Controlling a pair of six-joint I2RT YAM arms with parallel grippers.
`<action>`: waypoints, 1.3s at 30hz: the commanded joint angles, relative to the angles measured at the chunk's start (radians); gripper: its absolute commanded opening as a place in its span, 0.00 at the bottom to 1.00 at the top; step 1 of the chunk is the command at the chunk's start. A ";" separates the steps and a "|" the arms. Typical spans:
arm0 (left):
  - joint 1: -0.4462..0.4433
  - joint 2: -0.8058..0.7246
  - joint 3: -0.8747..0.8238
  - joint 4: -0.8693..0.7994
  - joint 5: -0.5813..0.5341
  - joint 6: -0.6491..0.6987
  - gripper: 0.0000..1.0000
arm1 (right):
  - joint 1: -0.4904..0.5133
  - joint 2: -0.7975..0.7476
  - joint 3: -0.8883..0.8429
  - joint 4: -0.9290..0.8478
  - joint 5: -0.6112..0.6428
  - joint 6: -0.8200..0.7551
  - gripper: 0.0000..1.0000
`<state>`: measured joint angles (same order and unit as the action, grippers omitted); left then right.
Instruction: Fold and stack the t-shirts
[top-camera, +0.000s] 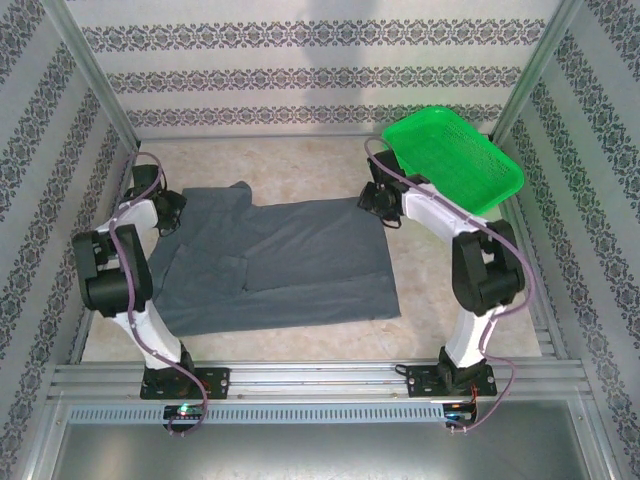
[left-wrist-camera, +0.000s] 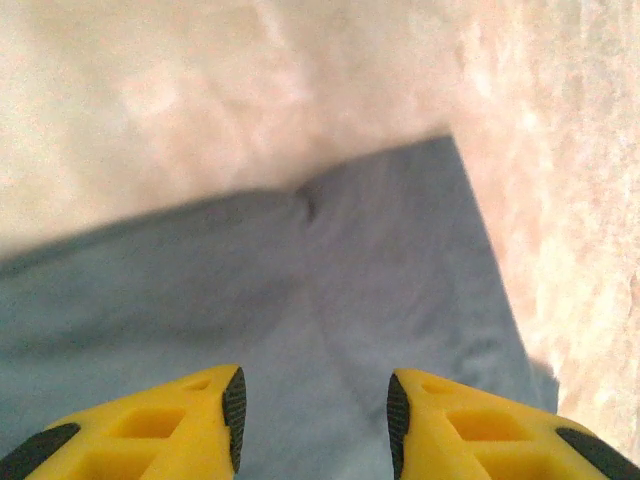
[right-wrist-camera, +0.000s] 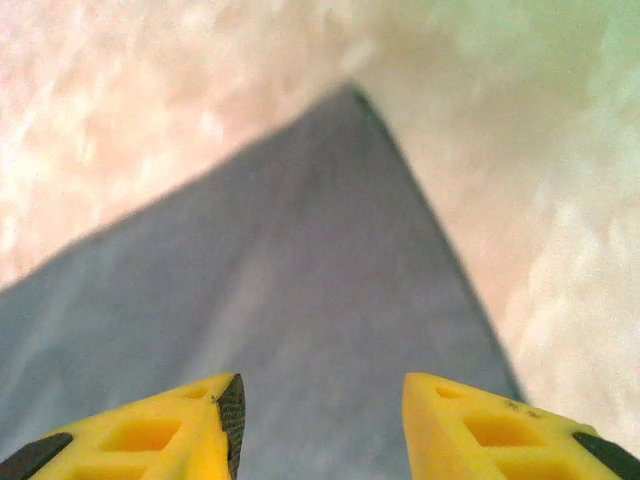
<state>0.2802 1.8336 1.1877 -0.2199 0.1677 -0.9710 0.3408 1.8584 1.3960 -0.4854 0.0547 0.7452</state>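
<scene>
From the top external view, a dark slate-grey t-shirt (top-camera: 270, 265) lies spread flat on the pale counter (top-camera: 300, 165), roughly in the middle and between the two arms. A sleeve sticks out at its far left side. The left tool (top-camera: 165, 212) sits low at that left edge of the cloth, just beside the sleeve. The right tool (top-camera: 380, 202) sits low at the shirt's far right corner. A green basket (top-camera: 455, 160) stands tilted at the far right of the counter, apart from the shirt.

In the left wrist view, the left tool (left-wrist-camera: 315, 410) has its yellow fingers (left-wrist-camera: 150, 425) apart, with nothing between them. Grey cloth lies below them, and its edge runs against bare counter above and to the right.

In the right wrist view, the right tool (right-wrist-camera: 322, 420) also stands apart and holds nothing. Under it the shirt narrows to a corner pointing away, with bare counter on both sides.
</scene>
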 joint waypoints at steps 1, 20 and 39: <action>0.035 0.085 0.086 0.112 0.053 0.045 0.43 | -0.025 0.101 0.105 -0.029 0.101 -0.044 0.47; 0.049 0.434 0.509 -0.037 0.131 0.226 0.53 | -0.067 0.453 0.456 -0.139 0.016 -0.006 0.46; -0.026 0.541 0.668 -0.305 0.053 0.373 0.53 | -0.065 0.479 0.517 -0.204 -0.021 -0.082 0.10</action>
<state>0.2916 2.3463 1.8374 -0.3637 0.2649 -0.6579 0.2768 2.3348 1.8835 -0.6636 0.0380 0.6849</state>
